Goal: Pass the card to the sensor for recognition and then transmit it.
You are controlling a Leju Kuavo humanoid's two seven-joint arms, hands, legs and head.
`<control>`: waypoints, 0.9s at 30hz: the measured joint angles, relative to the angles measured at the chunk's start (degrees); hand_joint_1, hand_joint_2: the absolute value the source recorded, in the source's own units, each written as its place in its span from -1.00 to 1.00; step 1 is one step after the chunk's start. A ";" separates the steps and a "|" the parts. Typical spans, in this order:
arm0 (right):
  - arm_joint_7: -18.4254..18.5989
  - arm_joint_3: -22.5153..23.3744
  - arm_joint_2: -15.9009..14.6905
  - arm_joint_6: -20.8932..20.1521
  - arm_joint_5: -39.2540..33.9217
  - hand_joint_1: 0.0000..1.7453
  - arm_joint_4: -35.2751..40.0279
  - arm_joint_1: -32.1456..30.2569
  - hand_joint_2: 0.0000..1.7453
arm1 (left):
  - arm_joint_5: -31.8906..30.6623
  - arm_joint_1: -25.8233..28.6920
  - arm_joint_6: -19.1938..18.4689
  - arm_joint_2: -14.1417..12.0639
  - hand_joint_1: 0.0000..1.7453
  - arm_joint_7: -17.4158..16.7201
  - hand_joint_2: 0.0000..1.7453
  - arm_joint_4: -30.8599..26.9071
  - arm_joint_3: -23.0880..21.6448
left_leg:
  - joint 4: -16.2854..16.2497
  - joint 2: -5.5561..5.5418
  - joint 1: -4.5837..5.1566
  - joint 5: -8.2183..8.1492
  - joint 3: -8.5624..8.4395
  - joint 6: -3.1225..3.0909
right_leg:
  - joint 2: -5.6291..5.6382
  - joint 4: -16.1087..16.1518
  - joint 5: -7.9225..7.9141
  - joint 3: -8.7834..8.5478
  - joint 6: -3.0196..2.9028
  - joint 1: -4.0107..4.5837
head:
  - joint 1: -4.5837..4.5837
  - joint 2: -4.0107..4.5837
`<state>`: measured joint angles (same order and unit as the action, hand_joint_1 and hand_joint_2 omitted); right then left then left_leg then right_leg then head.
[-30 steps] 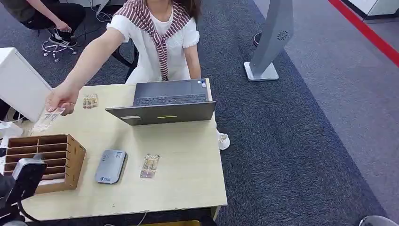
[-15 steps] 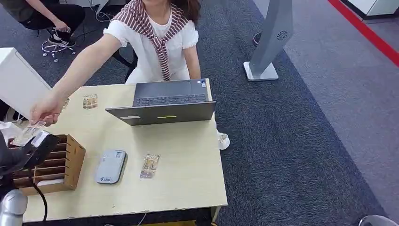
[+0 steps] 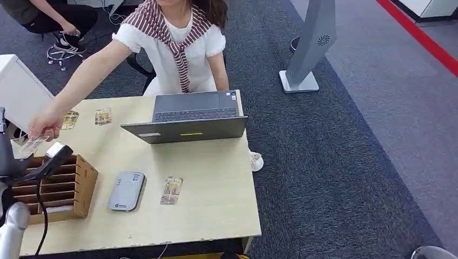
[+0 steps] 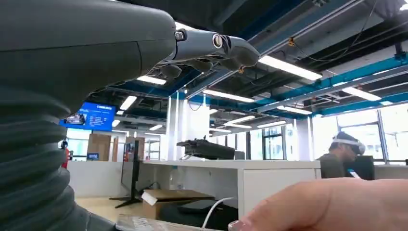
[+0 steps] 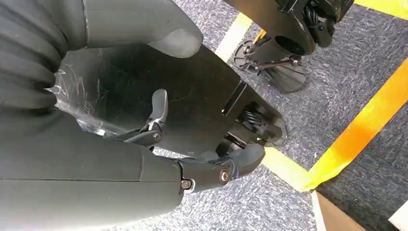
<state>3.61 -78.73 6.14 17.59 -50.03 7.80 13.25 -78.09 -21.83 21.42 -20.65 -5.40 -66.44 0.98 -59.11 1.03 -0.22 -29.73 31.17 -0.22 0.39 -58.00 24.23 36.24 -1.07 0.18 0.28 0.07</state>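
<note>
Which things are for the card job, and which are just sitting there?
For the job: card in the person's hand, grey sensor, robot's left hand.
Just lying about: laptop, wooden box, spare cards on the table.

The head view looks steeply down from high onto the table (image 3: pixel 216 183) and carpet. The left wrist view sits close behind the left hand (image 4: pixel 211 45), facing level across the office toward ceiling lights. The right wrist view points down at the floor. Head and left wrist views share the person's hand (image 3: pixel 46 123).
</note>
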 joint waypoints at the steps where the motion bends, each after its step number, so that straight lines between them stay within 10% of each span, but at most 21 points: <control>1: 0.00 0.00 0.00 0.00 0.00 -1.00 0.00 0.00 1.00 | 0.00 -0.04 0.00 -0.04 -1.00 -0.11 1.00 0.22 -0.07 | 0.00 0.00 0.00 0.00 0.00 0.00 | 0.00 0.00 0.00 0.00 0.00 0.00 | 0.02 0.00; 6: -0.02 -0.20 0.00 -0.04 -0.11 -1.00 0.00 -0.03 1.00 | -0.18 -0.42 -0.22 -0.46 -1.00 -0.85 1.00 1.40 -0.92 | 0.00 0.02 0.00 0.00 0.00 0.00 | 0.03 0.01 0.00 0.01 0.00 0.00 | 0.00 0.02; 7: -0.02 -0.20 0.00 -0.04 -0.11 -1.00 0.00 -0.03 1.00 | -0.26 -0.42 -0.24 -0.48 1.00 -0.96 1.00 1.55 -0.96 | 0.00 0.03 0.00 0.00 0.00 0.00 | 0.05 0.01 0.00 0.01 0.00 0.00 | 0.00 0.02; 27: -0.18 -0.20 -0.02 -0.04 -1.33 -1.00 0.00 -0.03 1.00 | 2.10 -0.08 -1.11 -0.79 1.00 0.06 1.00 1.90 -1.92 | 0.00 0.02 0.00 0.00 0.01 0.00 | 0.05 0.01 0.00 0.01 0.00 0.00 | 0.00 0.02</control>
<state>3.43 -78.93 6.12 17.55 -51.36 7.80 13.23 -76.00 -21.91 20.31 -21.44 -5.33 -64.54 -0.94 -59.11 1.05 -0.22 -29.73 31.18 -0.23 0.44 -57.99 24.23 36.25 -1.07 0.18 0.28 0.09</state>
